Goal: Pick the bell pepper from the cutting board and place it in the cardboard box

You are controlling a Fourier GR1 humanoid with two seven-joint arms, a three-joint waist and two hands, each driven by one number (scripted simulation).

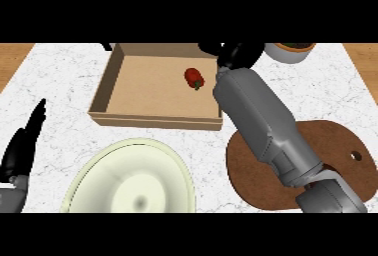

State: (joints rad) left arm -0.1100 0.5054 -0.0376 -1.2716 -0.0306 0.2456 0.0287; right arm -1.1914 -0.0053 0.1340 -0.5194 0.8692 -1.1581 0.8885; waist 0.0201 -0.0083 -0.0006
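Closest to us is the long grey right forearm (266,125). It comes in from the low right corner and goes up across the board to the far right corner of the box.

Under everything is the white marble counter (59,75). Left of the right hand sits the open brown cardboard box (140,120). Closer to us than the box is the pale round plate (133,180). Under the forearm lies the round brown wooden cutting board (247,177). We see nothing on its bare parts. Just right of the hand stands a white pot (289,54).

The small red bell pepper (193,78) lies on the floor of the box. It is a bit left of the black right hand (240,54) and a bit closer to us, near it but not touching. Its long way runs from far to near, with the green stem end toward us. The right hand's fingers are spread and hold nothing. The black left hand (22,145) rests at the left edge with straight fingers, well apart from the pepper. So the right hand is much nearer.

We think the pepper is where it should be. The next move is likely pulling the right hand back. It should go up first, so it does not bump the box wall or the pot.
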